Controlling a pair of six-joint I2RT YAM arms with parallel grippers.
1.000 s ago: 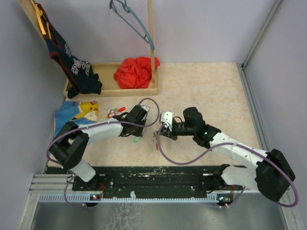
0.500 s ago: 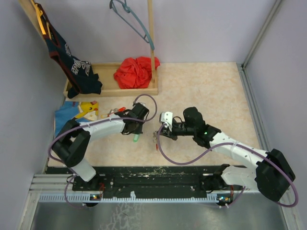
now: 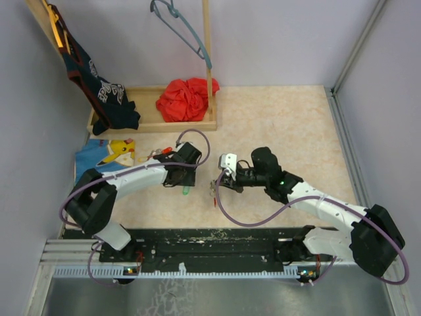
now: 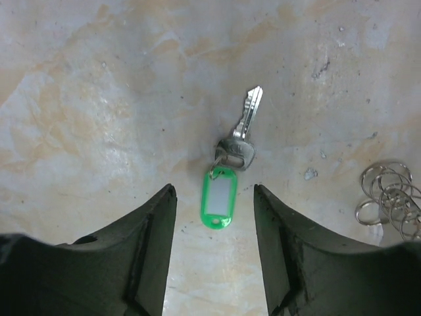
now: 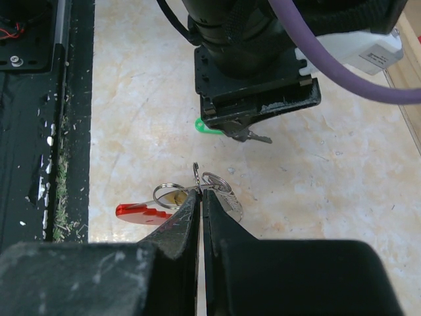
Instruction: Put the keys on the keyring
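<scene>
The left gripper (image 4: 214,189) is spread, its 2 matte black fingers (image 4: 154,237) set either side of 1 key (image 4: 240,135) laid flat on the mottled beige table (image 4: 99,99): a notched silver blade joined by a small ring to a glossy, oblong green tag (image 4: 219,197) with a white insert. The right gripper (image 5: 200,196) is pressed together, 1 thin wire loop of the keyring (image 5: 220,187) being pinched at its tips; its flat red tag (image 5: 139,211) and tangled steel rings are seen just beside the tips.
</scene>
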